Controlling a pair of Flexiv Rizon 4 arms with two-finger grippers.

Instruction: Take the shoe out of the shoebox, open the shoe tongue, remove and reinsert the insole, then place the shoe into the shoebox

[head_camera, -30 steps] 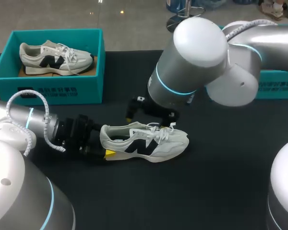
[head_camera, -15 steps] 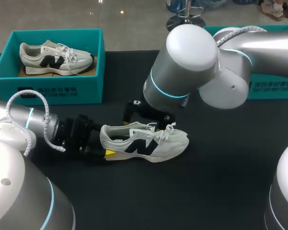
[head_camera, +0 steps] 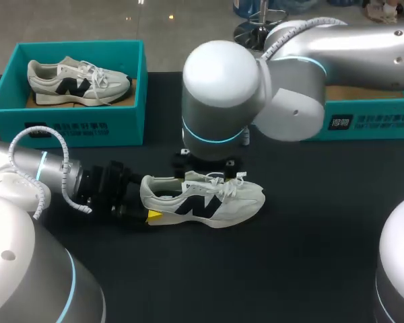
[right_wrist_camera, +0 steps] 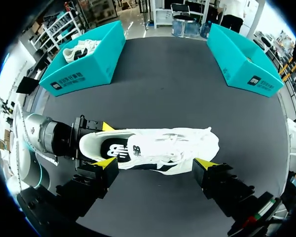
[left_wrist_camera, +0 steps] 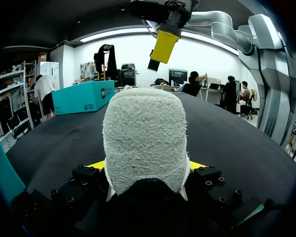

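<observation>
A white sneaker with a dark side logo (head_camera: 203,200) is lying on its sole on the black bench (head_camera: 303,256), out of any box, with its toe pointing toward the right arm's side. The left arm (head_camera: 47,171) is reaching in low behind this sneaker, and its jaws are pinching the heel from both sides, a yellow tip (left_wrist_camera: 96,164) showing at each flank of the heel in the left wrist view. The right arm (head_camera: 222,87) is hanging over the sneaker's laces, its jaws standing spread wide above the shoe, both tips over the middle of the shoe, touching nothing.

Behind the sneaker, on the left arm's side, a teal shoebox (head_camera: 87,124) is sitting open and holding a second matching sneaker (head_camera: 77,82) on its sole. Another teal shoebox (head_camera: 370,121) is sitting behind the sneaker on the right arm's side; the right arm is covering much of it, and I cannot tell what is in it.
</observation>
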